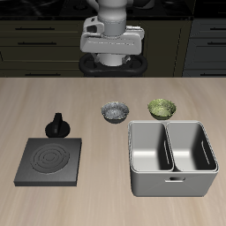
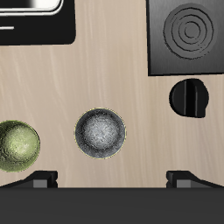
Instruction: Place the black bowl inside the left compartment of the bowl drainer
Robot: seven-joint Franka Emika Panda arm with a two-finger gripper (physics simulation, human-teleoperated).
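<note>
Arm high over the back of the worktop [image 1: 97, 190]. Fingers [image 2: 109, 180] apart, nothing between them; only the two dark tips show in the wrist view, one each side.

Black bowl [image 2: 100, 134] [image 1: 115, 111] upright on the bare wood, below the fingers and roughly in line with the gap between them, a little toward one tip. Pale speckled inside, dark rim. Not touched.

Olive-green bowl [image 2: 17, 146] [image 1: 161, 108] beside it, apart from it, outside the span of the fingers.

Bowl drainer [image 1: 172, 159]: grey metal bin, middle wall, two deep compartments, both with nothing in them. It stands nearer the worktop's front edge than both bowls, close to them but not touching. Only one corner of it shows in the wrist view [image 2: 35, 19].

Flat dark stove plate [image 1: 51, 160] [image 2: 187, 37] with ring marks, and a black knob-like piece [image 1: 58, 125] [image 2: 190, 97] just behind it, well apart from the drainer.
</note>
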